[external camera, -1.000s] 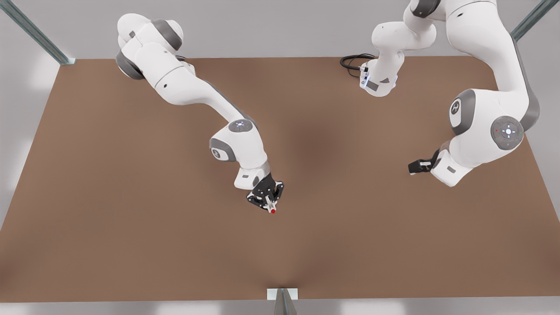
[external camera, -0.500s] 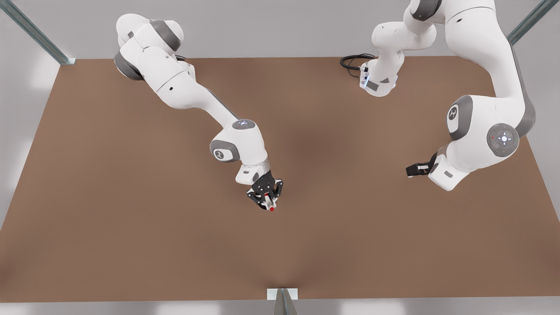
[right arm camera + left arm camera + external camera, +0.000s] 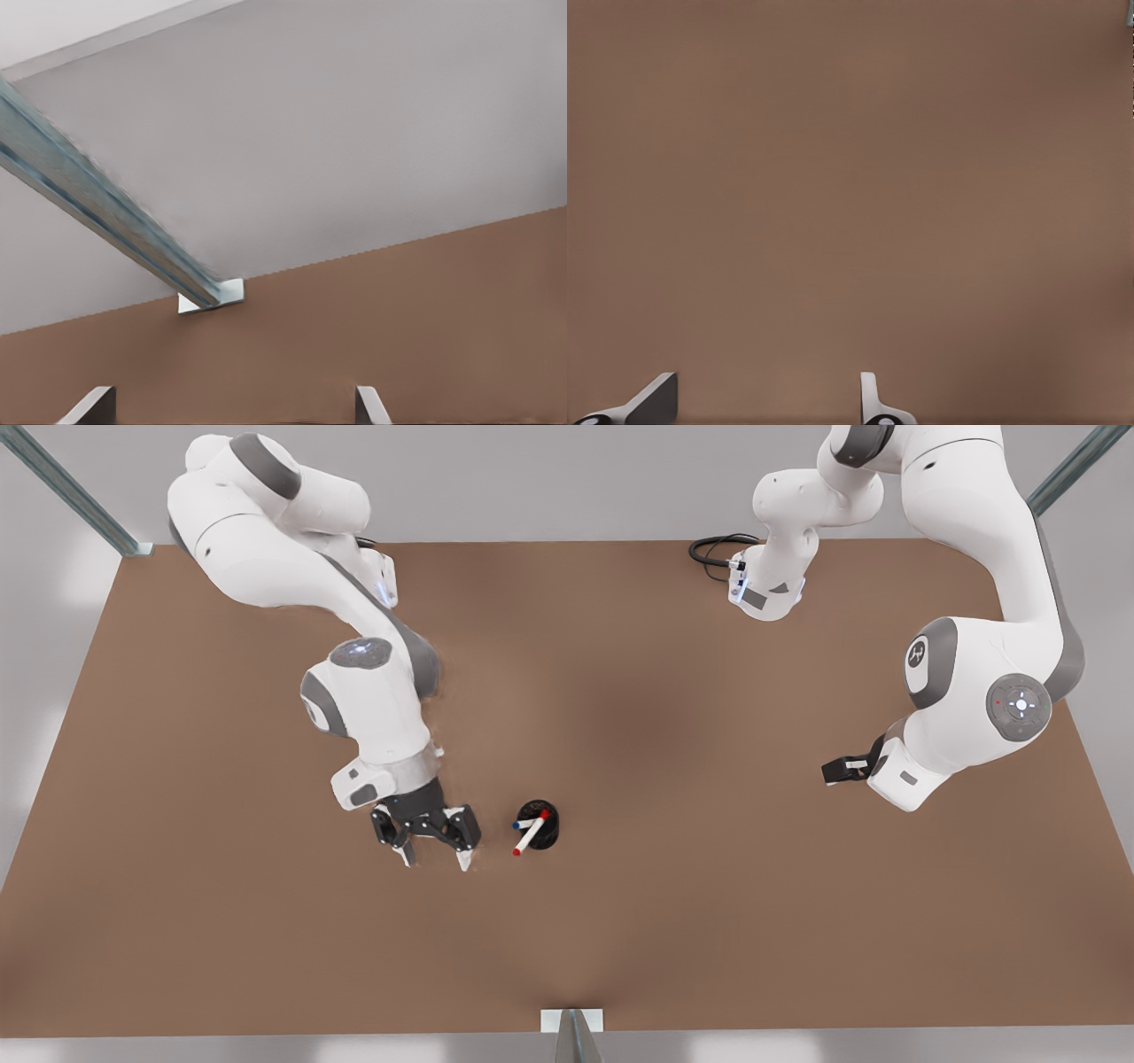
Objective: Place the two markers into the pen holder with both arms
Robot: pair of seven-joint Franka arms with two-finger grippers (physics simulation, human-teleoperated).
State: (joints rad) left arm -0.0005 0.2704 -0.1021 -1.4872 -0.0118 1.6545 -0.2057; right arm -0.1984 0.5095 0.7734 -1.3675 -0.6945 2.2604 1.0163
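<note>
I read the brown surface (image 3: 266, 921) first, since it carries everything; the pen holder (image 3: 542, 831) stands upright near its middle, and I place the rest against that cup.

The arm on the front view's left reaches down beside the pen holder, and its wrist view looks straight onto bare brown with two spread fingertips at the frame edge, so I take it for the left arm; the left end effector (image 3: 435, 857) hangs just beside the pen holder toward the front view's left, released, jaws wide and empty, which I judge fits a drop already made and a tool standing clear so as not to knock the cup.

The other arm waits well apart from the pen holder toward the front view's right; the right end effector (image 3: 837, 770) points sideways above the surface, and its wrist view shows its fingertips apart with nothing between them, so it is released too.

The red marker (image 3: 530, 841) and the blue marker (image 3: 529, 823) both sit in the pen holder, leaning out over its rim toward the left end effector because they are longer than the cup is deep; I judge the task essentially complete.
</note>
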